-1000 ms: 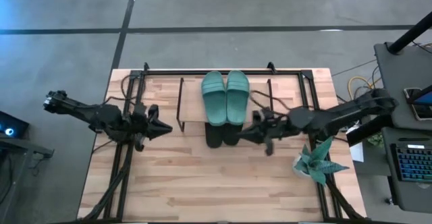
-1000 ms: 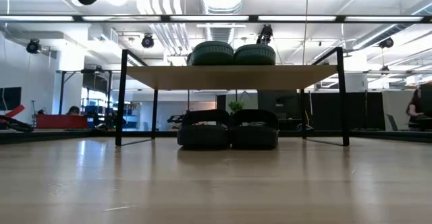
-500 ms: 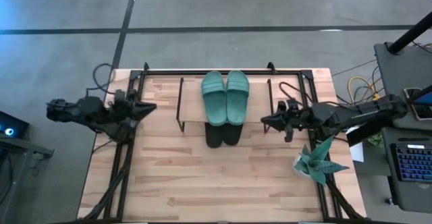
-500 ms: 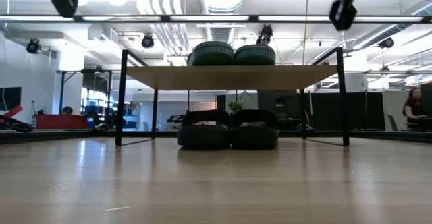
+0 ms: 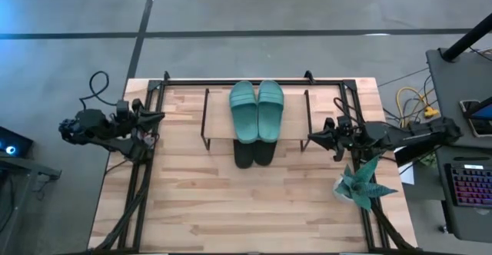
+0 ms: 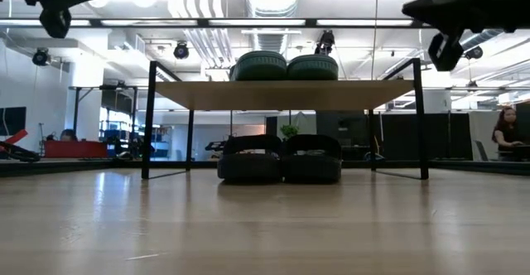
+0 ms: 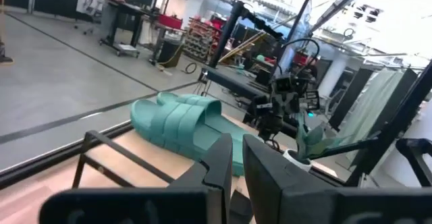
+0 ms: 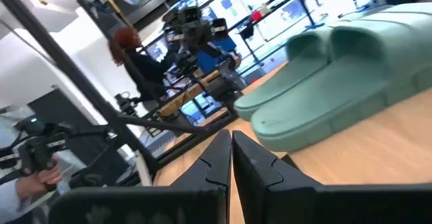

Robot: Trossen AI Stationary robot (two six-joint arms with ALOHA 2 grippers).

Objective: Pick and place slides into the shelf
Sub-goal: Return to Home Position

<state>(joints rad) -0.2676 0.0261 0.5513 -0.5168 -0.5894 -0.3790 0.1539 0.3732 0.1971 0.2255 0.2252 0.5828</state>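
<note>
2 black jointed arms (image 5: 100,128); looped cable (image 5: 92,82); pointed grippers (image 5: 159,117).

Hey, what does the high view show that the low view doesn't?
Only the high view: the spiky plant by the table's right edge. Only the low view: a person in the room behind the table. Both: two teal slides on top of the shelf, and two black slides under it.

The top slides (image 5: 257,110) lay side by side on the shelf (image 5: 219,118) at the table's (image 5: 231,209) twelve o'clock, the bottom slides (image 5: 254,153) under it, sticking out toward six. The plant (image 5: 360,184) stood at the shelf's four o'clock.
</note>
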